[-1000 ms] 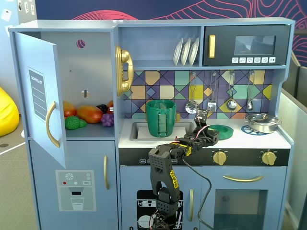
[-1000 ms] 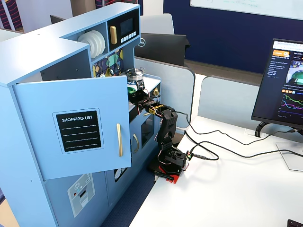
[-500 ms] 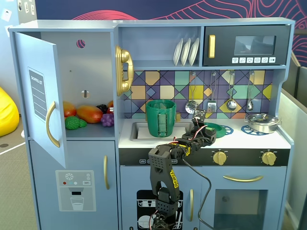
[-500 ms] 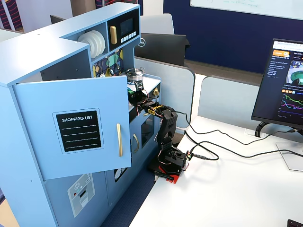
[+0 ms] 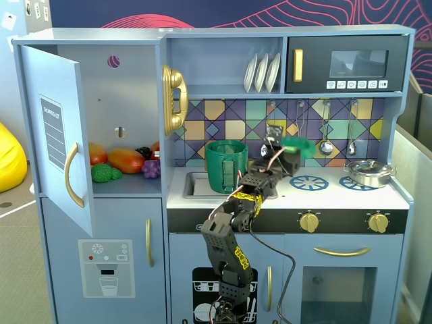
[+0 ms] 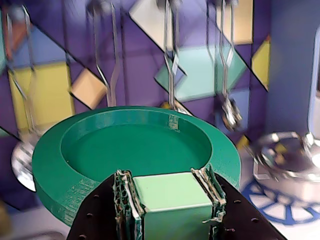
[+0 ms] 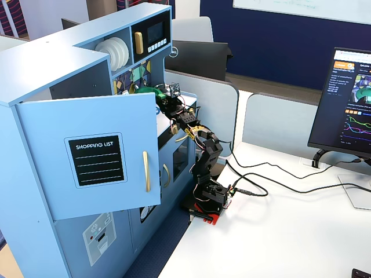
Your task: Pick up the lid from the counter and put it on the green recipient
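My gripper is shut on a light-green block at the near edge of the lid. The lid is a round dark-green disc with a raised rim. It is held roughly level in the air, in front of the tiled back wall. In a fixed view the lid hangs above the stove top with the gripper beside it. It is to the right of the green recipient and a little higher than that pot's rim. The tall green pot stands in the sink with its strap handle facing front. The lid also shows small in another fixed view.
A silver pot with its own lid sits on the right burner and also shows in the wrist view. Metal utensils hang on the back wall just behind the held lid. The fridge door stands open at left.
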{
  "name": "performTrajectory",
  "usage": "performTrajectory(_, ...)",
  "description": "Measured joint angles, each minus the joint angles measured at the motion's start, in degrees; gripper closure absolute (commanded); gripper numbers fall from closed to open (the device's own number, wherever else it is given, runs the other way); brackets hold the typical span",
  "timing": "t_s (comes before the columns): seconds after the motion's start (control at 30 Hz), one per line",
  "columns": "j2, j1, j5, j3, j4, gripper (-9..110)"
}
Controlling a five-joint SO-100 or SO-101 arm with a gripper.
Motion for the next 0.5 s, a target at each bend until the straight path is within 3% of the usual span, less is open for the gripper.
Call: performTrajectory(0.5, 5.19, -16.7, -2.55, -10.28, 14.15, 101)
